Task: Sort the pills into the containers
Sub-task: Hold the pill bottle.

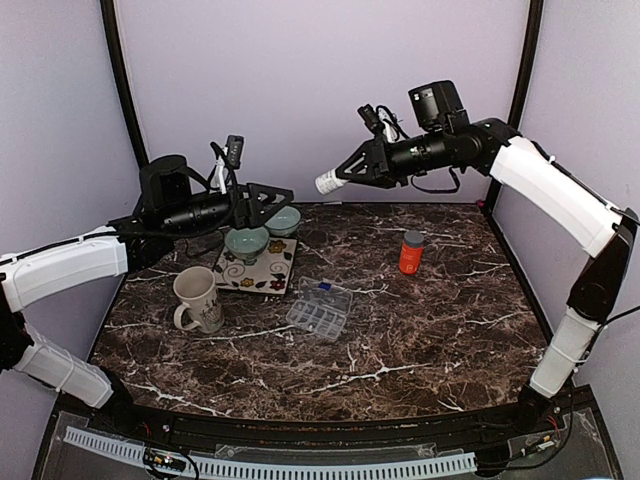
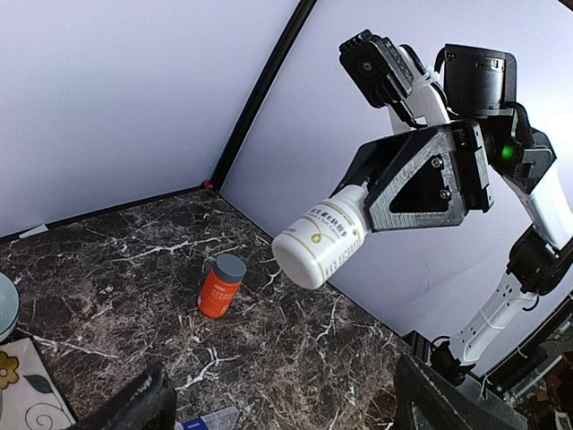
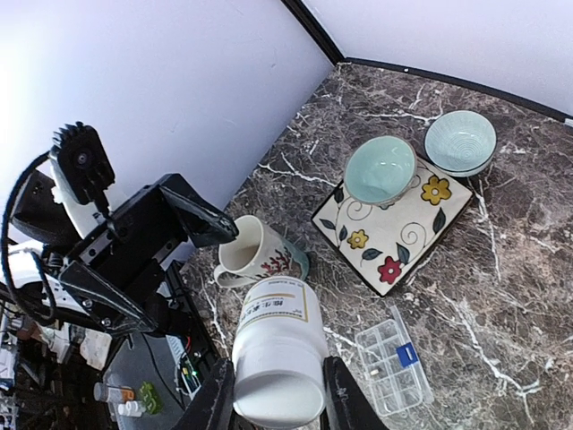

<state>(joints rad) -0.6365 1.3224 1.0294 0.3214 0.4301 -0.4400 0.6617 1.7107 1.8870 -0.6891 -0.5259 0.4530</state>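
- The white bottle fills the near part of the right wrist view, clamped by its neck end in the right end effector, a finger tight on each side
- It is held high above the bench and lies roughly level, with its base pointing towards the left arm
- The clear organiser lies flat on the bench, well below the bottle and nearer the arm bases; its long side runs roughly left to right, a little skewed
- To pour into a cell, the bottle probably has to come down over the organiser, and its cap looks buried in the grip
- The left end effector is spread wide and holds nothing; it hangs above the green bowls, facing the bottle, and looks the nearer one to the organiser
- An orange bottle stands upright on the bench, well apart to the right of the organiser, capped
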